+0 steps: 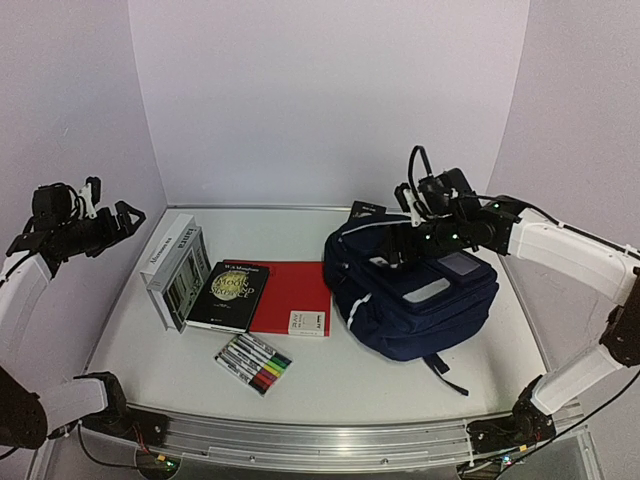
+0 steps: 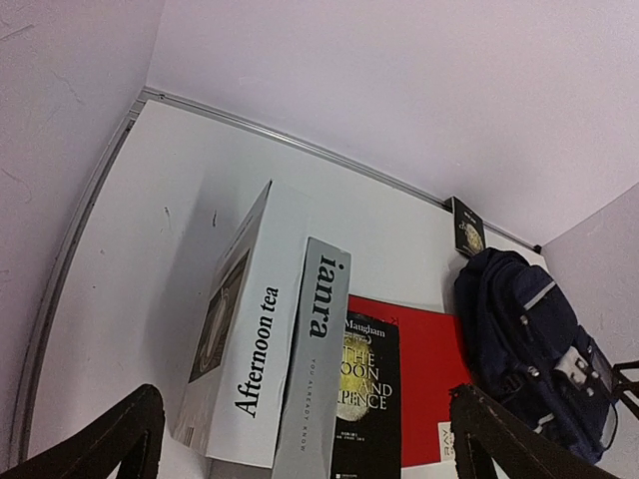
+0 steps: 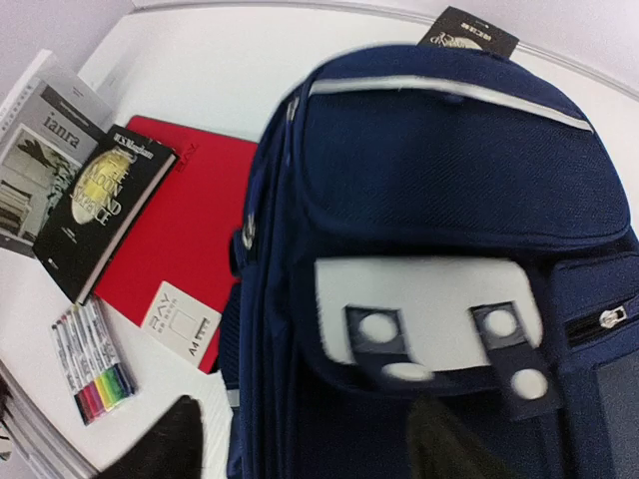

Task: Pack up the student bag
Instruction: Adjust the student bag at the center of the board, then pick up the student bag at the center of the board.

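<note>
**Ana:** What are the right fingers [image 3: 170, 444] doing?

**Ben:** They are spread apart and hold nothing. They hang just over the front of the student bag [image 3: 429, 200]. I think they are looking for the zip.

**Ana:** Where is the bag?

**Ben:** It lies flat on the right side of the bench [image 1: 330, 385], front up. I can't tell if it is open.

**Ana:** And the left fingers [image 2: 120, 439]?

**Ben:** Wide open, empty, and high over the left side. I think they are keeping out of the way.

**Ana:** What could go in the bag?

**Ben:** Two white books [image 1: 172, 262] stand on their edges. Next to them lie a black book [image 1: 228, 295] and a red folder [image 1: 295, 285] with a small white pad [image 1: 307, 322] on its corner. The pens [image 1: 253, 362] lie nearer the front. All of it sits left of the bag, spread out, so I guess each thing is easy to reach.
</note>
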Available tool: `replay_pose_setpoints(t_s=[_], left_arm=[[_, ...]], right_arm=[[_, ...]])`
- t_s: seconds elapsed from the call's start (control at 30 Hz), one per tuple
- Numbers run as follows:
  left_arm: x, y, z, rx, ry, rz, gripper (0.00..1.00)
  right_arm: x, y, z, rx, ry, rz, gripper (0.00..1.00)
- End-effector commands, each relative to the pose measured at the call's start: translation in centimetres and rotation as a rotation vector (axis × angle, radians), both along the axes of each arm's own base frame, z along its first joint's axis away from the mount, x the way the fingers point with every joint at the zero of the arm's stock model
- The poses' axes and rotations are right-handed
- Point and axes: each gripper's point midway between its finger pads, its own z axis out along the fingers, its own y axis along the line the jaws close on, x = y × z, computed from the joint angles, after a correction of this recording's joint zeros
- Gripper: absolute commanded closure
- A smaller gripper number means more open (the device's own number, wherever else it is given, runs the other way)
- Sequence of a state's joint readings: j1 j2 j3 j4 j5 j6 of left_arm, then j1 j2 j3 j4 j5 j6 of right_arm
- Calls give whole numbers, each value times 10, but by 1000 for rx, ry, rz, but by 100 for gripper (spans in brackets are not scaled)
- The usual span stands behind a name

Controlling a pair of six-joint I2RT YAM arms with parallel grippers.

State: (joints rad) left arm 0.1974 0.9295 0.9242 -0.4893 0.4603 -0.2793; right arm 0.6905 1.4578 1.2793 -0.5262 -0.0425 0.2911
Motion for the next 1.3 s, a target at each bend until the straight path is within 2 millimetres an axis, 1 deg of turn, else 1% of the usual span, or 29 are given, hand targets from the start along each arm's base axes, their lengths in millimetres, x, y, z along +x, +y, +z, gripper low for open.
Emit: replay_pose_setpoints(t_s=[0.0,0.03,0.1,0.17,0.23,0.27,0.3,0.37,0.43,0.53,0.6,0.63,0.67,0.73,0.77,0.8,0.83,0.9,0.97,1.03,1.07,1.13,1.2,1.27], left_arm=[[0,-4,11,21,-61,-37,0],[0,-4,10,20,-59,-37,0],[1,-4,10,17,-55,-38,0],[2,-5,9,14,-50,-41,0],[2,-5,8,11,-46,-41,0],[3,-5,7,10,-43,-42,0],[3,-4,6,10,-40,-42,0],[5,-4,3,10,-29,-40,0],[6,-3,0,11,-20,-35,0],[7,-2,-3,11,-6,-32,0],[9,-1,-5,12,2,-30,0],[9,0,-7,15,7,-24,0],[10,1,-8,17,13,-23,0],[11,2,-10,20,23,-19,0],[12,2,-11,21,28,-19,0],[12,3,-12,22,33,-17,0],[12,3,-13,22,36,-16,0],[12,4,-14,23,40,-13,0],[12,4,-13,26,41,-9,0],[12,5,-13,32,39,-4,0],[12,6,-13,35,39,-1,0],[12,7,-12,38,37,3,0],[12,7,-13,37,41,2,0],[12,4,-12,34,40,-12,0]], right_arm=[[17,1,76,165,-167,-85,8],[20,-4,81,165,-184,-119,5],[25,-8,83,176,-186,-175,4],[33,-8,74,161,-171,-209,4],[39,3,61,135,-150,-193,7],[42,10,58,123,-149,-181,10],[43,21,52,102,-146,-160,11],[46,40,48,61,-167,-132,12],[50,58,35,16,-167,-109,11],[64,71,15,-61,-170,-110,9],[77,76,-1,-136,-176,-118,8],[82,77,-14,-179,-175,-123,8],[90,75,-21,-223,-190,-141,8],[104,72,-29,-310,-229,-171,7],[111,69,-38,-364,-240,-189,6],[118,70,-39,-397,-260,-193,6],[124,71,-47,-433,-267,-195,7],[135,70,-59,-513,-290,-208,17],[144,68,-73,-580,-299,-217,24],[150,70,-88,-591,-278,-188,28],[152,70,-97,-595,-264,-180,33],[157,69,-106,-598,-251,-178,42],[158,68,-108,-600,-251,-185,63],[158,67,-100,-591,-261,-196,94]])
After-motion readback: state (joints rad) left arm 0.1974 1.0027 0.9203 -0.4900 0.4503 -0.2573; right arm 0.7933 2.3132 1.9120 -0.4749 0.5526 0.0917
